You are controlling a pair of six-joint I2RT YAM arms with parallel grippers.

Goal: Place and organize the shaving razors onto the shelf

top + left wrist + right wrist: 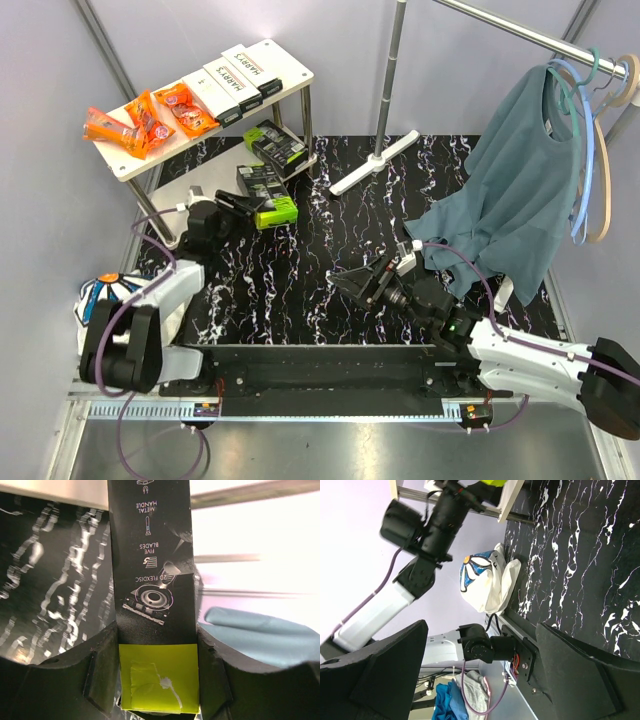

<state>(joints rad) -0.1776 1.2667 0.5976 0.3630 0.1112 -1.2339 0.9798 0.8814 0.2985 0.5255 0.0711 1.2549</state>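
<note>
Black marbled worktop (330, 250), with a teal shirt (510, 200) hanging on a rail at the right side. Shelf (285, 58) sits back-left. Top board: three orange packets (140, 122) at the left end, three white HARRY'S boxes (235, 78) side by side at the right end. Lower board: one black-and-lime pack (278, 147). Left pincer (243, 206) is clamped on a second black-and-lime pack (152, 600) by its lime end, at the lower board's near edge. Can't tell if it's resting on the board. Right pincer (355, 280) is mid-worktop, jaws wide, nothing between them, well apart from the shelf.
</note>
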